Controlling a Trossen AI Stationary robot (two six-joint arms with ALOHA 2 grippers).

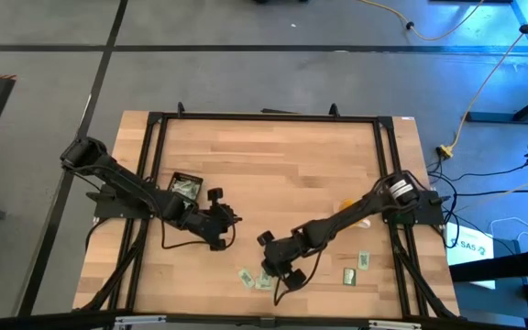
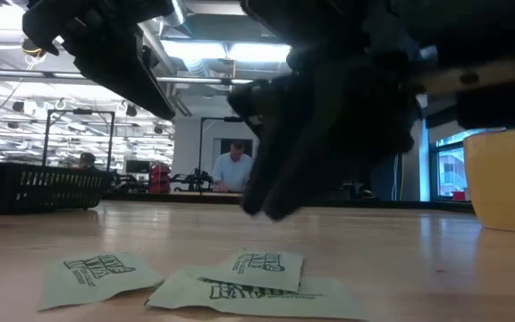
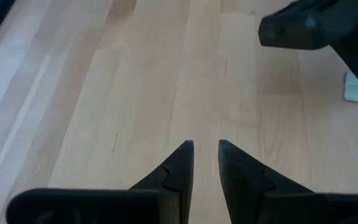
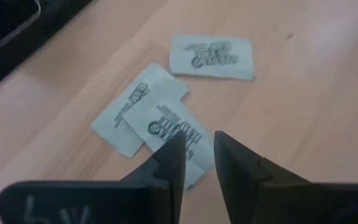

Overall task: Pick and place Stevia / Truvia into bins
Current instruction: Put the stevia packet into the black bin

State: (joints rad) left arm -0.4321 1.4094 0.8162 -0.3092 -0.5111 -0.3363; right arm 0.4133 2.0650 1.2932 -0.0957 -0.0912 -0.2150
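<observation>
Several pale green Stevia sachets lie flat near the table's front edge: an overlapping pair (image 4: 138, 106) (image 4: 173, 130), a third sachet (image 4: 211, 56) beside them, and two more (image 1: 348, 275) (image 1: 363, 260) toward the right. The black bin (image 1: 186, 186) at the left holds sachets. My right gripper (image 4: 197, 143) slants down, open, just above the overlapping pair; in the low view its fingers (image 2: 266, 206) hang clear of the wood. My left gripper (image 3: 205, 146) is open over bare wood, right of the bin, with nothing between its fingers.
A yellow cup (image 2: 508, 179) stands on the right half of the table, beside the right arm. Black frame rails (image 1: 388, 174) run along the table's edges. Bare wood spreads across the far half of the table. A person (image 2: 235, 170) is in the room behind.
</observation>
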